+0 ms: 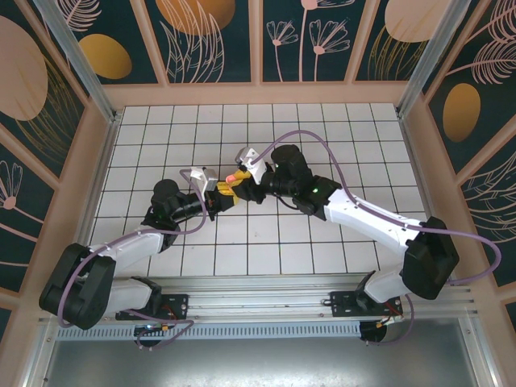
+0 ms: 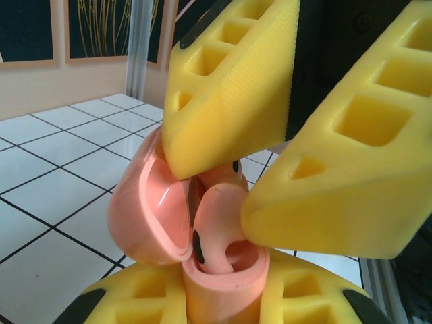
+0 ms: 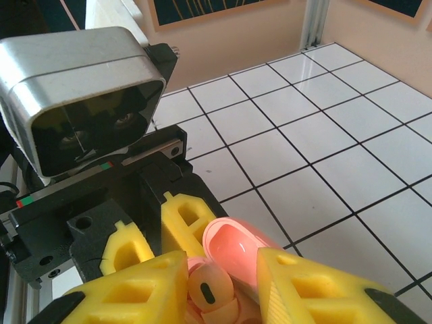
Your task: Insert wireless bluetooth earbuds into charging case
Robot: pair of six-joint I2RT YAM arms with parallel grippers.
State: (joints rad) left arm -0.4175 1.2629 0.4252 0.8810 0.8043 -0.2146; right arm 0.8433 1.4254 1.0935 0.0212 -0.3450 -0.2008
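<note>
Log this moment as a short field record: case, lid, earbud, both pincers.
case: pink charging case, gripped at its base
lid: open, swung back to one side
earbud: pink, sticking up out of the case mouth
left pincer: shut on the charging case
right pincer: over the earbud, jaws partly apart; whether they touch it is unclear

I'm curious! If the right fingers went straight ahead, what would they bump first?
Most likely the pink earbud between them, in the mouth of the open charging case that the left gripper holds; depth is hard to judge.
</note>
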